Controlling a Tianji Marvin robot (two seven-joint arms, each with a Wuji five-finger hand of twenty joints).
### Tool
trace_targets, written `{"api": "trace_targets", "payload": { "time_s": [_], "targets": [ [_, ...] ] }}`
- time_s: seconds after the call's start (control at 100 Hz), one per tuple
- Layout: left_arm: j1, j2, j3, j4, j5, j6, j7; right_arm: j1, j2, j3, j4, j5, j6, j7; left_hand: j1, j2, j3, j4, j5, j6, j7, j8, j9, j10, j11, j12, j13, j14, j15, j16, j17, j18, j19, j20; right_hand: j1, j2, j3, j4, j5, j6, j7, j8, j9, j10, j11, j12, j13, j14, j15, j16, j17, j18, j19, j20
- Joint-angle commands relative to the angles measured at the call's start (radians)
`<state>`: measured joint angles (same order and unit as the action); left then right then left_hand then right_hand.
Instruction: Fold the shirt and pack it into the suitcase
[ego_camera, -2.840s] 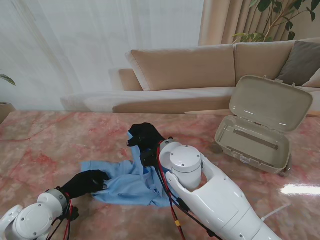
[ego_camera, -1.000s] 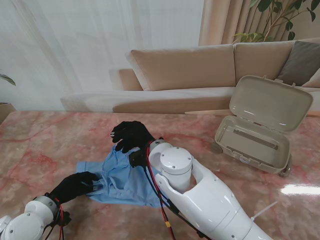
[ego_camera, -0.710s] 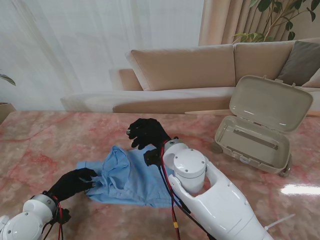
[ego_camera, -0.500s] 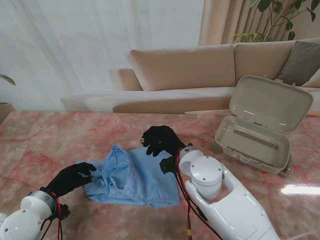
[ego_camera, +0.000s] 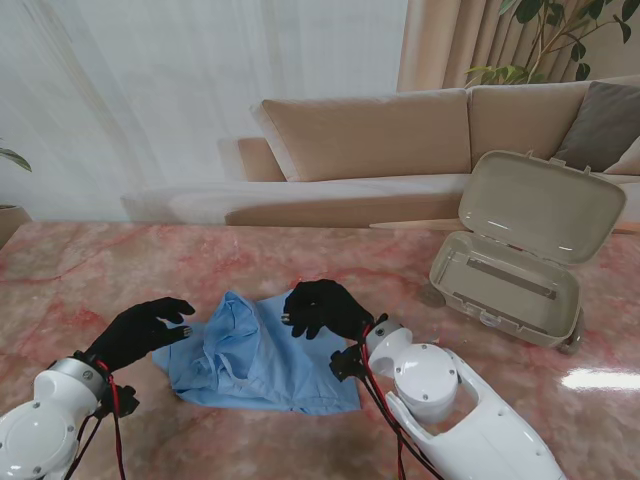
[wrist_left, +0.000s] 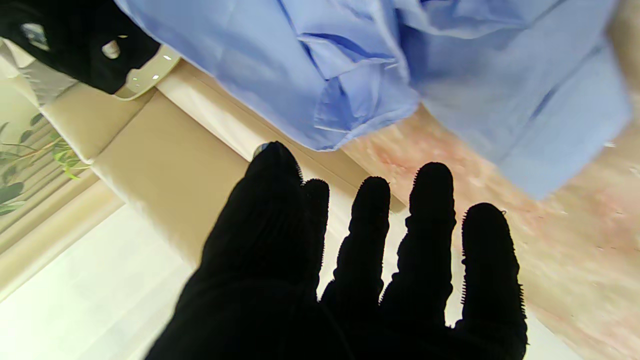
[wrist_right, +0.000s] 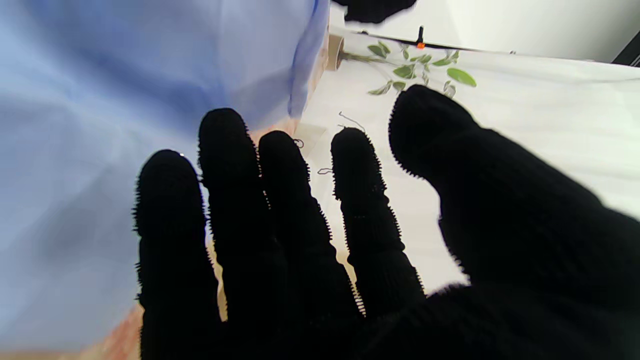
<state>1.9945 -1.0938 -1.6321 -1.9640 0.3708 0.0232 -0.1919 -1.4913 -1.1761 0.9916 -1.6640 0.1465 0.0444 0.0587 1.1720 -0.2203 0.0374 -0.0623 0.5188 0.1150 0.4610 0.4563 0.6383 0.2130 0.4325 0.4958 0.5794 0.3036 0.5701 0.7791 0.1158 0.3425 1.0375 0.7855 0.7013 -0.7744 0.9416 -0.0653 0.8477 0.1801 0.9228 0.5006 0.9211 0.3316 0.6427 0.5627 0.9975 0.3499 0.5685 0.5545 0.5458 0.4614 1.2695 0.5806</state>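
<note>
Looking down, I count one shirt (ego_camera: 262, 352) on the table (ego_camera: 60, 280) and one open suitcase (ego_camera: 515, 262) at right. Left hand (ego_camera: 140, 331) and right hand (ego_camera: 322, 309): fingers spread, empty. Wrist views agree.

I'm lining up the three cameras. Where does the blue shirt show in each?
Stand view: shirt lies on the table middle, between both hands.
Left wrist view: shirt beyond the fingertips.
Right wrist view: shirt fills the left part.
Shared landmark: the pink marble table.
</note>
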Motion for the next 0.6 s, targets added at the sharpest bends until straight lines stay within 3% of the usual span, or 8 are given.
{"api": "trace_targets", "payload": {
  "time_s": [0.0,0.29,0.59],
  "targets": [
    [-0.028,0.003,0.018,-0.004,-0.005,-0.001,-0.015,-0.004,-0.007,-0.024,0.021,0.011,-0.010,0.031,0.009,0.039,-0.034,0.025,0.020,0.010,-0.016,-0.006,0.000,0.002,-0.012,-0.001,-0.004,0.029,-0.025,-0.012,0.003,0.021,-0.001,-0.009,0.007,0.009,0.012,-0.011,-0.011,-0.030,0.021,-0.014,0.014,-0.028,-0.010,0.001,-0.016,-0.021,-0.036,-0.029,-0.008,-0.020,-0.014,-0.026],
    [-0.131,0.009,0.103,0.049,-0.079,-0.016,-0.044,0.051,-0.006,-0.123,0.080,0.014,-0.086,0.074,0.009,0.043,-0.040,0.025,0.021,0.011,-0.023,-0.004,0.000,0.002,-0.014,-0.001,-0.004,0.029,-0.025,-0.012,0.003,0.021,-0.001,-0.010,0.023,0.027,0.026,0.000,-0.015,-0.039,0.018,-0.019,0.011,-0.043,-0.031,-0.012,-0.024,-0.051,-0.139,-0.104,-0.030,-0.071,-0.066,-0.095],
    [-0.221,0.017,0.186,0.117,-0.152,-0.048,-0.092,0.136,-0.005,-0.225,0.192,0.058,-0.112,0.181,0.009,0.047,-0.042,0.026,0.018,0.009,-0.028,-0.001,-0.004,0.003,-0.015,0.000,-0.006,0.028,-0.025,-0.012,0.003,0.021,-0.001,-0.010,-0.006,0.071,0.015,0.003,-0.033,-0.031,0.002,-0.043,-0.006,-0.047,-0.077,-0.050,-0.124,-0.074,-0.262,-0.208,-0.116,-0.134,-0.151,-0.211]
  ]
}}
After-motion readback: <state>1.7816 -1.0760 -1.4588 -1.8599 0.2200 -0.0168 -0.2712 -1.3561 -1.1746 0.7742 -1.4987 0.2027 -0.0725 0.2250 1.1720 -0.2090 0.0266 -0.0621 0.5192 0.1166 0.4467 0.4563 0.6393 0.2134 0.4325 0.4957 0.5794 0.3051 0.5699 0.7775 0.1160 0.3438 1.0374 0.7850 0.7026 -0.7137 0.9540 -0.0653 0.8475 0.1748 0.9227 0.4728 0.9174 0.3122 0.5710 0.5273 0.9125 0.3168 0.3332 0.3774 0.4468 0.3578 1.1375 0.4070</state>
